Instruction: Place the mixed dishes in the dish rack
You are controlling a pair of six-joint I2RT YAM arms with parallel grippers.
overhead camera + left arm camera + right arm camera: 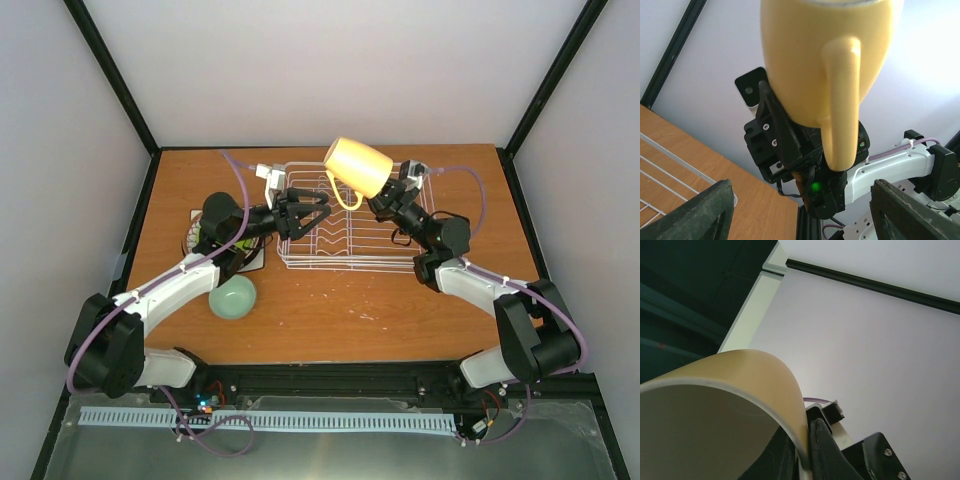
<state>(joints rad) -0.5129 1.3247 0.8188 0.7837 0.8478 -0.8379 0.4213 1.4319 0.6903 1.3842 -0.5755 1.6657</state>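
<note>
Holding the mug [358, 166] by its rim, tilted above the rack [350, 255], the right gripper [388, 192] pinches it tight. The left gripper [308, 212] hangs spread wide, empty. The rack looks bare; the bowl [233, 297] and plates [193, 236] sit on the table [400, 310], so nearly everything is left.

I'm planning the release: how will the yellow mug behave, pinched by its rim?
The pale yellow mug looks rigid and glossy, so it might slip from the right gripper. Laid sideways, its rounded wall may roll until the handle catches.
</note>
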